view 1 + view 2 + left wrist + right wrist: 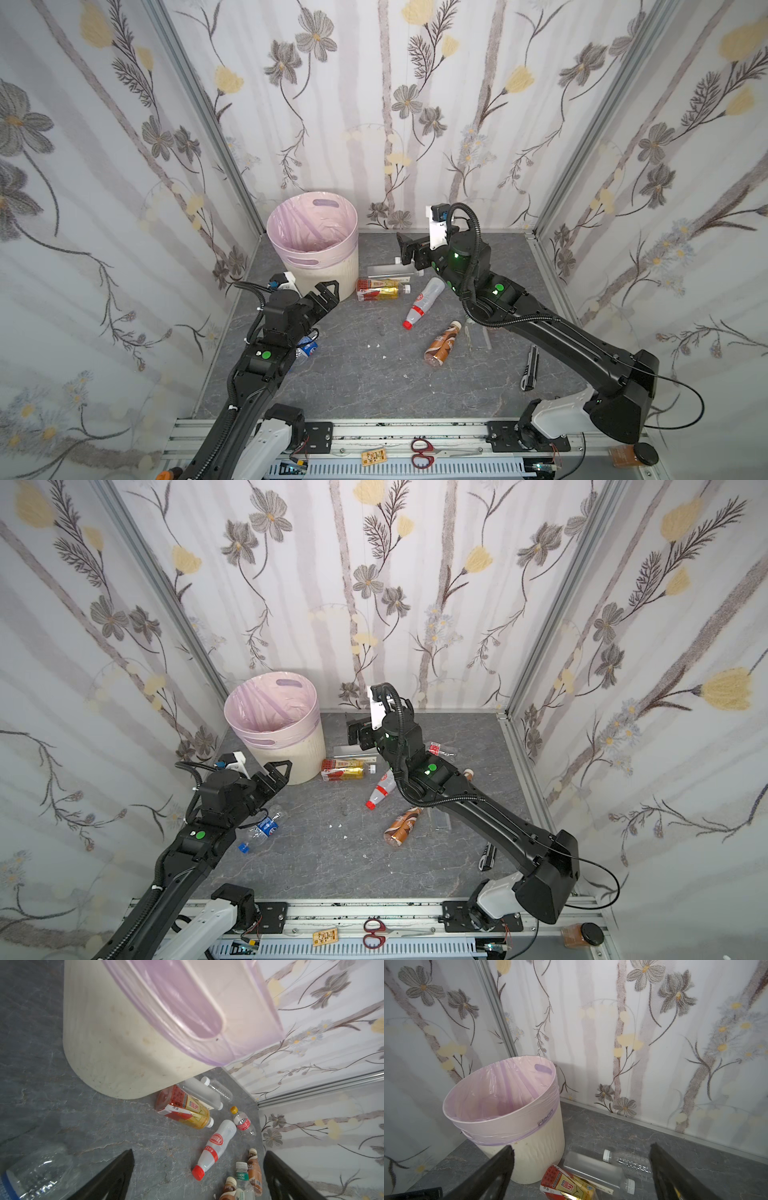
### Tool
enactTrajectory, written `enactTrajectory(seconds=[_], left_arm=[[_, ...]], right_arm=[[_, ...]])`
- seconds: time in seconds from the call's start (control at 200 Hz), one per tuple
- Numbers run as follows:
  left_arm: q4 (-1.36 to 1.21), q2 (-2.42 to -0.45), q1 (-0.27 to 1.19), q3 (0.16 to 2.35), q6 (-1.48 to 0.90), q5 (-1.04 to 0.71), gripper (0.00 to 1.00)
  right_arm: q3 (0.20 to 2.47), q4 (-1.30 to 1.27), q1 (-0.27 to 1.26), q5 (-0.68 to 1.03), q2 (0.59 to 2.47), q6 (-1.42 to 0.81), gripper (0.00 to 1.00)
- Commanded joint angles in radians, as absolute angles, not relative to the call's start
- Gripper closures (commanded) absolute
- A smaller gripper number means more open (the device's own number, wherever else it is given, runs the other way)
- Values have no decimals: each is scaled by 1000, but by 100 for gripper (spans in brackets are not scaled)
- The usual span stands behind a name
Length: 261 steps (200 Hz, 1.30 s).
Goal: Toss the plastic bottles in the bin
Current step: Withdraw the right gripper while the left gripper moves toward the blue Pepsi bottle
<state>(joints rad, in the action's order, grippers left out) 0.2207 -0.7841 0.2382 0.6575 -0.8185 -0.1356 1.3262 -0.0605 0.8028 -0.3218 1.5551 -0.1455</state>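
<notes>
The cream bin [312, 245] [274, 729] with its pink liner stands at the back left; nothing inside it shows. To its right lie an amber bottle [380, 289] [569, 1186] and a frosted bottle [388, 271] [591, 1169]. Nearer are a red-capped white bottle [424, 307] [214, 1147] and a brown bottle [442, 345]. A clear blue-labelled bottle [268, 825] lies under the left arm. My left gripper [328, 293] [198, 1151] is open and empty, low by the bin's front. My right gripper [409, 249] [581, 1146] hangs open and empty, raised right of the bin.
Flowered walls close in the back and both sides. A utility knife [530, 368] lies at the right front, the clear bottle's blue cap [243, 847] near the left arm. Red scissors [422, 452] rest on the front rail. More small bottles [242, 1121] lie toward the back right.
</notes>
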Motion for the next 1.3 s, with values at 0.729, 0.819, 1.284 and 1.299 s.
enactTrajectory(seconds=[0.729, 0.819, 1.284, 1.299], left_arm=[[640, -908, 76, 695, -813, 46, 0], [641, -885, 29, 651, -855, 6, 0], [596, -883, 11, 511, -937, -105, 0], [587, -887, 11, 508, -937, -117, 0]], right_arm=[[921, -276, 742, -104, 1613, -344, 0], [908, -283, 732, -101, 1602, -341, 0], [867, -321, 704, -52, 1542, -368, 0], [867, -321, 704, -51, 1541, -369, 0]])
